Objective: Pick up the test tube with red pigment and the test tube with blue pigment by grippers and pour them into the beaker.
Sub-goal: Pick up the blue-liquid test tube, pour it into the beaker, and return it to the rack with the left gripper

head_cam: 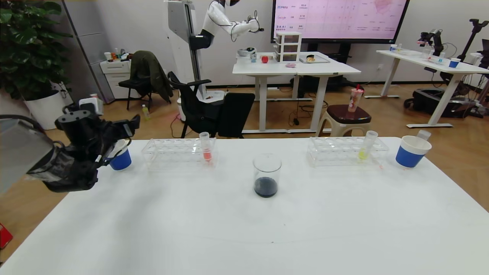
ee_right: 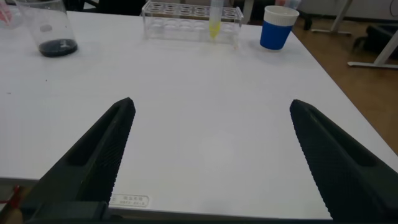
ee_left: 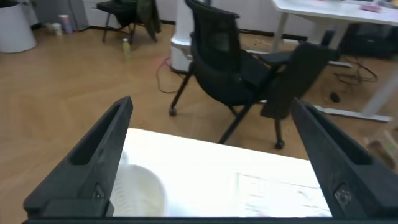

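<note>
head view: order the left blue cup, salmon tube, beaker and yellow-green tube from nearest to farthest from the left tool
1. Left blue paper cup, right beside the left tool, at the table's far left.
2. Salmon-orange tube, in the left rack.
3. Beaker, centre of the table.
4. Yellow-green tube, in the right rack.

- The left arm hides part of the left blue cup.
- Picture edge cuts the beaker top in the right wrist view.
- The white cup in the left wrist view is blurred and cut off.
</note>
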